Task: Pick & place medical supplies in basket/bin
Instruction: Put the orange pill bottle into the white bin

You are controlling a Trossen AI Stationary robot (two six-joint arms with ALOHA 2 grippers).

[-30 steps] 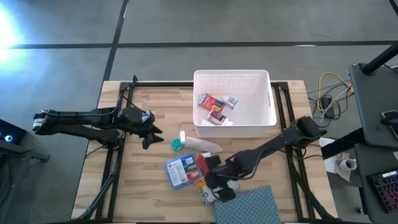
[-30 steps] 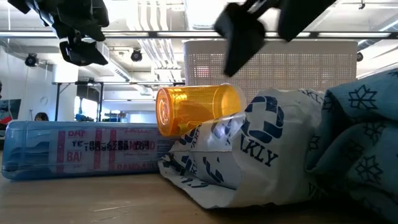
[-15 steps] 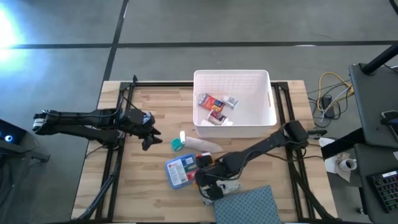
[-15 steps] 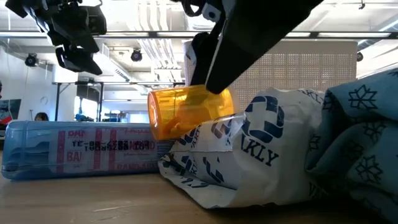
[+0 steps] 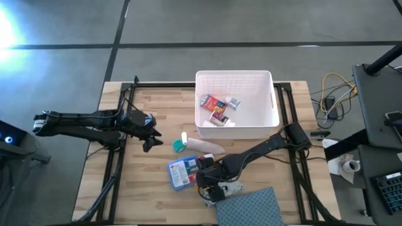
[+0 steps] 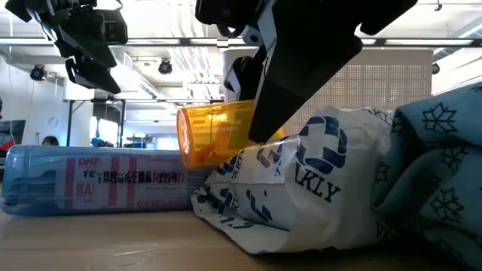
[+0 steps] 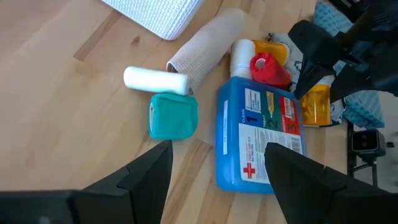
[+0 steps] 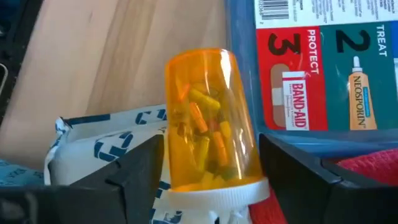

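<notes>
The orange pill bottle (image 8: 208, 118) has a white cap and lies on its side, propped on the white patterned pouch (image 6: 301, 188) beside the blue-and-red first-aid box (image 5: 181, 174). My right gripper (image 5: 209, 186) is low over the bottle and open, one finger on each side of it. My left gripper (image 5: 149, 135) hangs open above the table's left part, touching nothing. A green-capped tube (image 7: 174, 115), a white roll (image 7: 205, 53) and a red item (image 7: 264, 68) lie nearby. The white bin (image 5: 196, 100) holds several small packs. My right gripper slants down from above, its fingers (image 8: 134, 180) lying across the orange bottle's body (image 8: 186, 155) near the white cap, one on each side. Whether both fingers touch it I cannot tell. The bottle lies tilted on the pouch, its capped end raised.
The blue-grey dotted cloth (image 5: 251, 207) is bunched at the near edge, right beside the pouch. The bin's perforated wall (image 6: 361, 83) stands just behind the pile. Bare wood lies between the left gripper and the tube. Cables and a stand lie off the table's right edge.
My right gripper has come down and toward the table's left, settling over the orange bottle. The bottle has shifted a little toward the left and tipped slightly on the pouch.
</notes>
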